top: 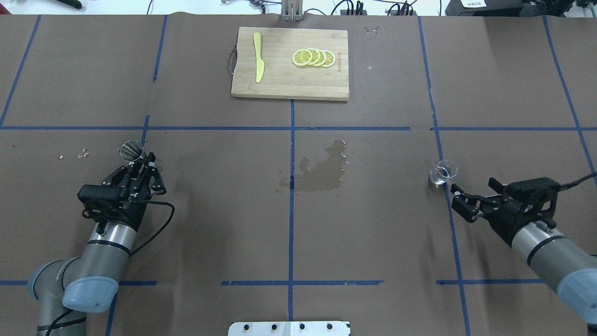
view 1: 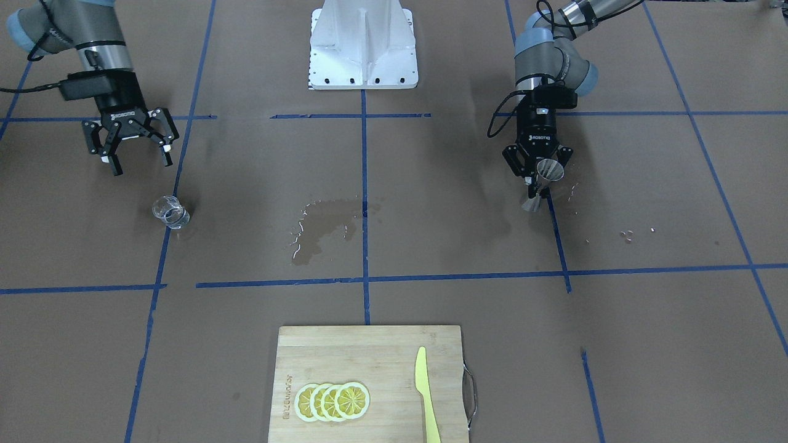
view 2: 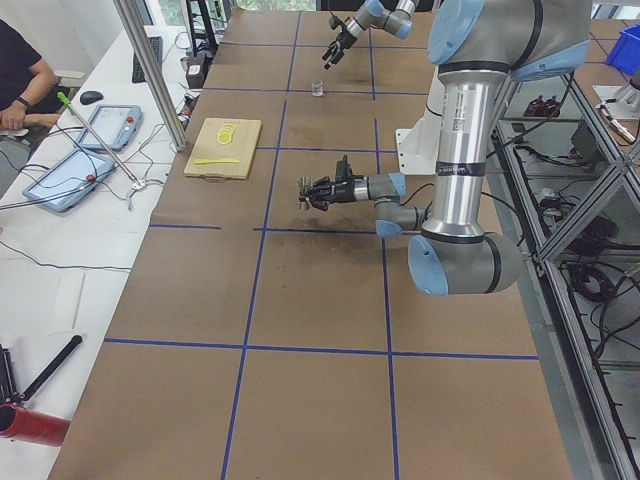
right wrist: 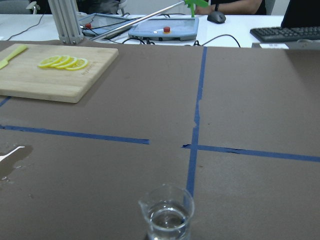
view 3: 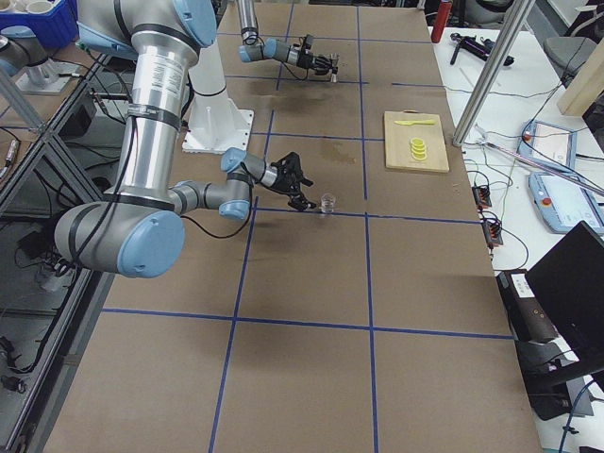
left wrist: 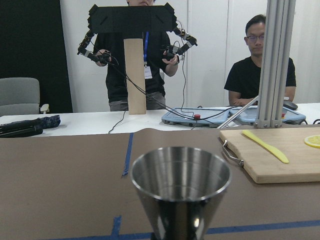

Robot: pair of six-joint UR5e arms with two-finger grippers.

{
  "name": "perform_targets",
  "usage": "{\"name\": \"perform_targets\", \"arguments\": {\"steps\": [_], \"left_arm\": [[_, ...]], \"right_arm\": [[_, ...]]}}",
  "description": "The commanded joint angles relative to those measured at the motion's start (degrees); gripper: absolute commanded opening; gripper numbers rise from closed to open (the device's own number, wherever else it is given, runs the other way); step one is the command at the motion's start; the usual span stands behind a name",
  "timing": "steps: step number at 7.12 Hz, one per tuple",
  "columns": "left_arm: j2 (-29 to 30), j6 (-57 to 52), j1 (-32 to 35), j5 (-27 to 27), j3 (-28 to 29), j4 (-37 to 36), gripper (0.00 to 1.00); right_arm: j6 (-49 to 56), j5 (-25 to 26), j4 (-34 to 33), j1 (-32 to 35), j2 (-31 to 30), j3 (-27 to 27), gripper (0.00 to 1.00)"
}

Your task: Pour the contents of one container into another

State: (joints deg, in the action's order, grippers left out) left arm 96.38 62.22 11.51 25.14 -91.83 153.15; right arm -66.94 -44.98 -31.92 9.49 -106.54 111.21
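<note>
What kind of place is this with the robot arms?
Most likely a robot testing lab. A left arm and a right arm work at a table marked into squares with blue tape. The left gripper holds a steel jigger. A person sits near control tablets.

Small clear glass tumbler (view 1: pixel 170 212): short, round, pour lip on rim, little clear liquid inside; upright on blue tape line (view 1: pixel 161 246). Shiny steel jigger (view 1: pixel 544 182): hourglass-shaped, upright, open cone up, clamped at waist in left gripper (view 1: pixel 537 180).
</note>
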Motion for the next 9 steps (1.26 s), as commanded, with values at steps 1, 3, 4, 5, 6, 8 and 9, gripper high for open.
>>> {"name": "perform_targets", "arguments": {"steps": [1, 3, 4, 5, 6, 8, 9], "left_arm": [[0.2, 0.2, 0.0, 0.0, 0.1, 0.0, 0.00], [0.2, 0.4, 0.0, 0.0, 0.1, 0.0, 0.00], [0.2, 0.4, 0.0, -0.1, 0.0, 0.0, 0.00], [0.0, 0.4, 0.1, -0.1, 0.0, 0.1, 0.00], [0.0, 0.4, 0.1, -0.1, 0.1, 0.1, 0.00], [0.0, 0.5, 0.1, -0.1, 0.1, 0.1, 0.00], [-0.1, 0.5, 0.1, -0.1, 0.1, 0.1, 0.00]], "right_arm": [[-1.3, 16.4, -1.5, -8.5, 4.0, -5.2, 1.00], [-1.3, 18.6, -1.1, -8.3, 8.9, -11.0, 1.00], [-1.3, 18.7, -1.1, -8.3, 9.1, -11.3, 1.00], [-1.3, 18.6, -1.1, -8.3, 9.2, -11.5, 1.00], [-1.3, 18.4, -1.2, -7.7, 9.3, -11.5, 1.00], [-4.4, 17.6, -1.2, -4.8, 11.4, -13.5, 0.99], [-4.9, 16.9, -1.2, -3.6, 13.4, -15.5, 0.99]]}}
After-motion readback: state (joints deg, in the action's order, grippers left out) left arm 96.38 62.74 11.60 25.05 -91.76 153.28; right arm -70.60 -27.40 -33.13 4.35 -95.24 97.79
